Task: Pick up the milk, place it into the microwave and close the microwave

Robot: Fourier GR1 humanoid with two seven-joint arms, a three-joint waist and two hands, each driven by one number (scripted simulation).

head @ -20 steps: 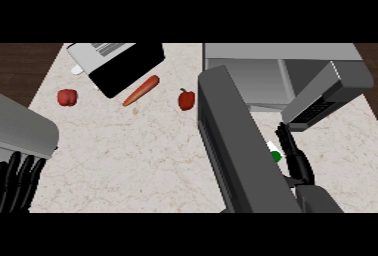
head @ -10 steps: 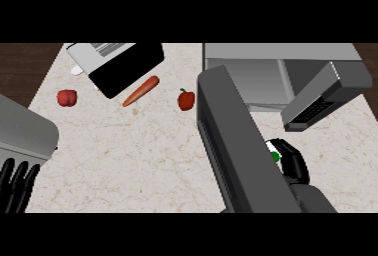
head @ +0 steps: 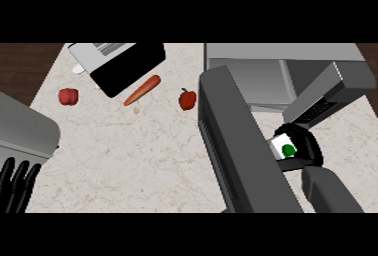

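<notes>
Milk [head: 285, 149] (white face with green spot showing) sits clasped in right hand [head: 308, 146], long axis unclear.

I see two black hands: right hand [head: 308, 146] on a smooth grey forearm [head: 331, 192]; left hand [head: 16, 184] shows slim black fingers only.

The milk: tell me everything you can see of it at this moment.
Only a small part of the milk shows: a white face with a green mark on it, tilted a little. The black right hand is curled round it and hides the rest, so its full shape cannot be told. It sits at the view's right, just right of the open microwave door and below the microwave interior, not yet inside. Whether it touches the counter is hidden.
</notes>
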